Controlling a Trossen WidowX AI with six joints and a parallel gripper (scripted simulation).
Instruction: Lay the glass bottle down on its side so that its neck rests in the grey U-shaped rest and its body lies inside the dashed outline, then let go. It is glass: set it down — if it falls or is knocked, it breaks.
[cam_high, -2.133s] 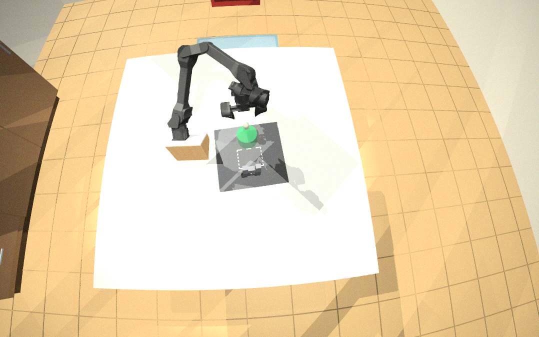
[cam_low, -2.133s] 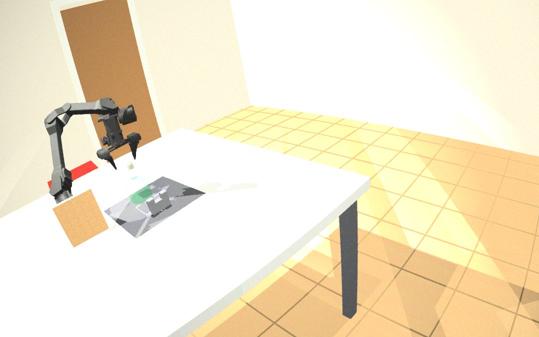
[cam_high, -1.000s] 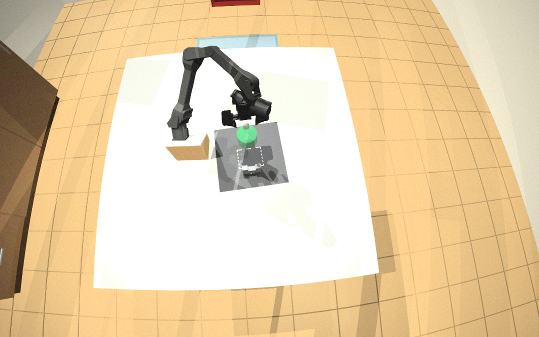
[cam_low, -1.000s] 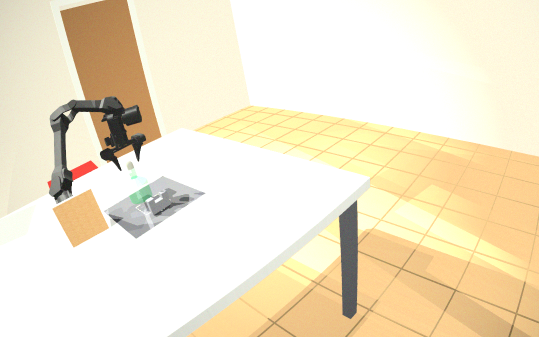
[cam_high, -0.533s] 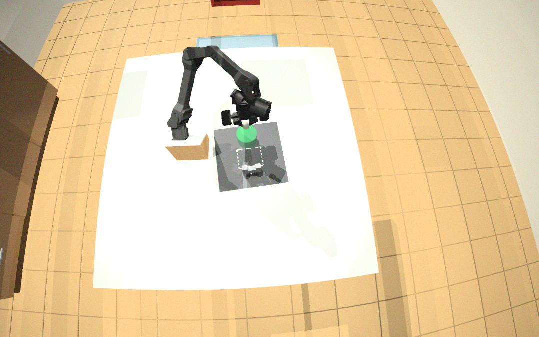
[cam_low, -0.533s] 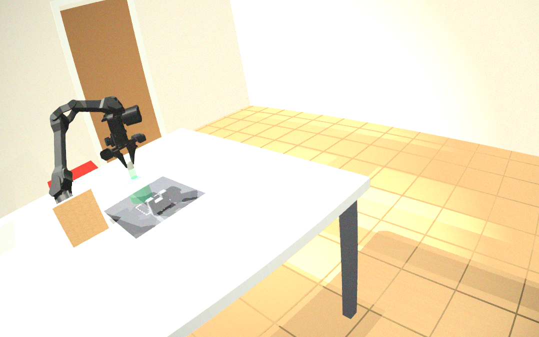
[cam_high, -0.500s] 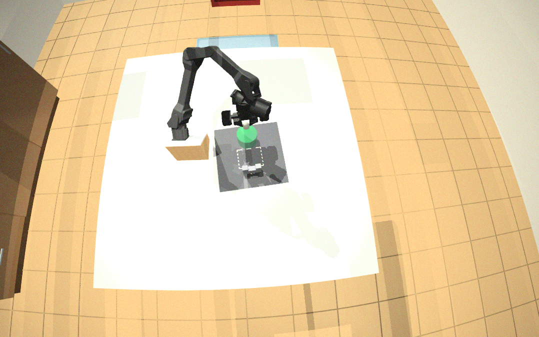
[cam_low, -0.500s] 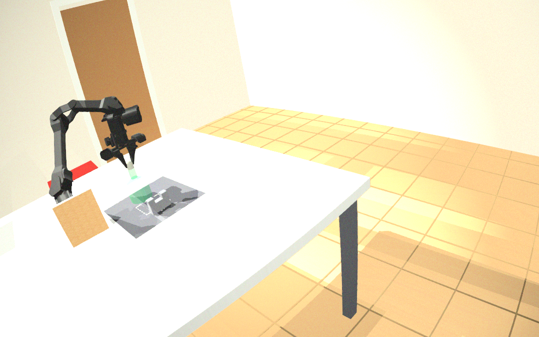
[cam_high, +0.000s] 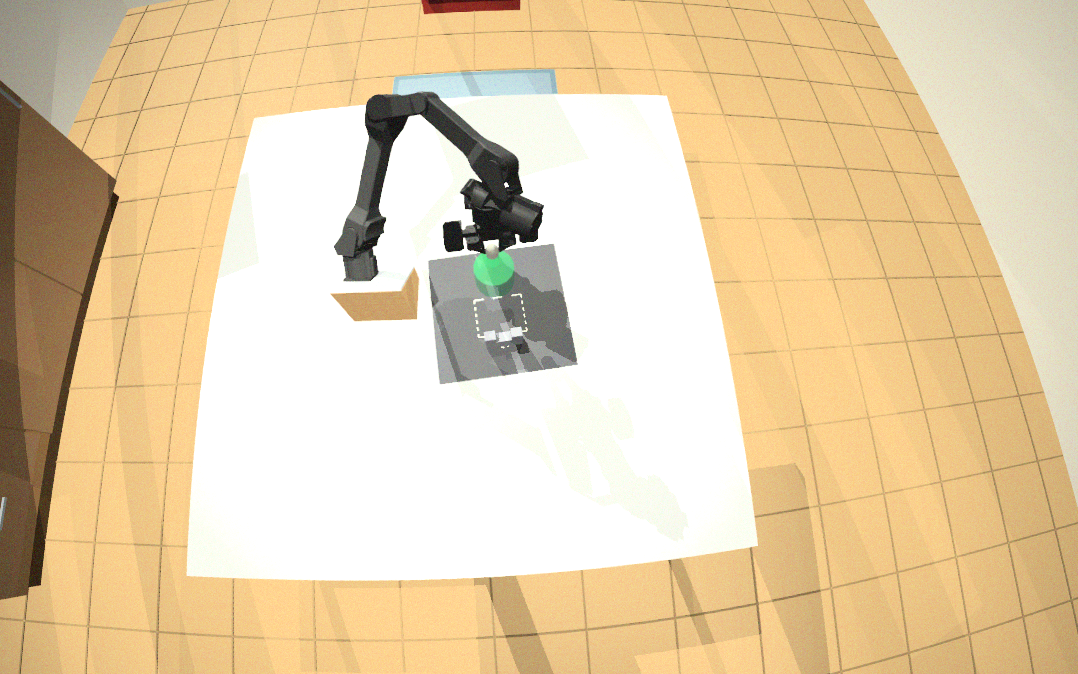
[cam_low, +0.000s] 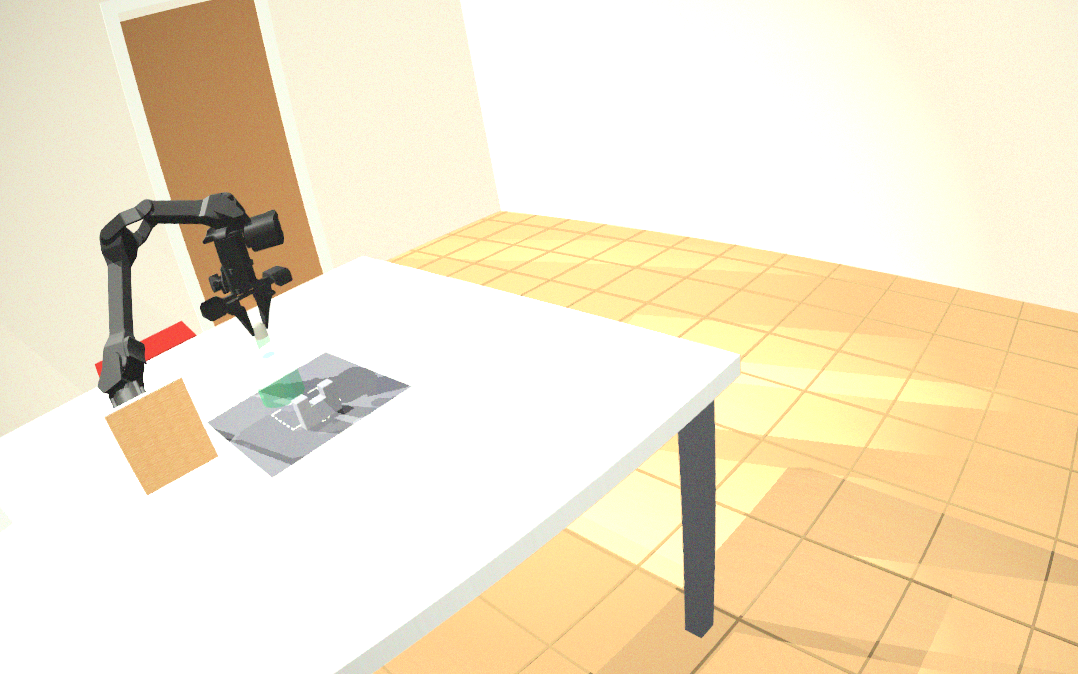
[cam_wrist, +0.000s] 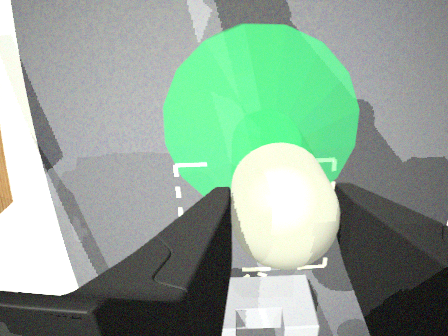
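Glass bottle stands upright, nearer the desk's top-view upper edge than its lower; presumably slippery, rigid, brittle, best held at the neck. Gripper clamps its pale top; wrist view shows a finger each side, which the top view hides.

Bright | tabletop glaring white | crisp-edged shadows | top view edges bowed
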